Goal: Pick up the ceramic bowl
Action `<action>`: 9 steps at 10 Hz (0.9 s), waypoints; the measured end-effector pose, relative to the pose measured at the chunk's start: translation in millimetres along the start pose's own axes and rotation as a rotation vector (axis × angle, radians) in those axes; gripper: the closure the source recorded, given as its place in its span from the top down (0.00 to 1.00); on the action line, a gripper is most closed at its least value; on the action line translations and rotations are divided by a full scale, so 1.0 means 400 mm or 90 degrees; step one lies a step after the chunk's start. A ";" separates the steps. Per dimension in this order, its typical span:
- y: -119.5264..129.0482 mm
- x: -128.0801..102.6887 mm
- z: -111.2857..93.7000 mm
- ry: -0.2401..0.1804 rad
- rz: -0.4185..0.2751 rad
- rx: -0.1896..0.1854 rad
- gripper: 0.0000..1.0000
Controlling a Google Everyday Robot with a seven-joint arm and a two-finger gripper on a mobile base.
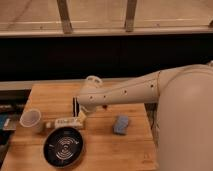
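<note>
The ceramic bowl [63, 146] is wide, black and shallow with pale rings inside. It sits on the wooden table [105, 150] near the front left. My gripper [77, 111] hangs from the white arm above the table, just behind and to the right of the bowl, over a small white packet. It is apart from the bowl and nothing shows in its grasp.
A whitish translucent cup [31, 120] stands left of the bowl. A flat white packet [67, 122] lies just behind the bowl. A blue sponge [120, 125] lies to the right. A small red item [104, 106] peeks out under the arm. A dark wall runs behind the table.
</note>
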 end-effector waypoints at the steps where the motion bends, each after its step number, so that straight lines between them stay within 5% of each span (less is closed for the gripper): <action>1: -0.002 0.001 0.000 0.000 0.000 0.000 0.80; 3: 0.001 -0.003 0.003 0.003 -0.005 0.000 0.80; 7: 0.039 0.058 -0.005 0.072 -0.008 0.003 0.80; 9: 0.101 0.076 -0.010 0.069 -0.010 -0.003 0.80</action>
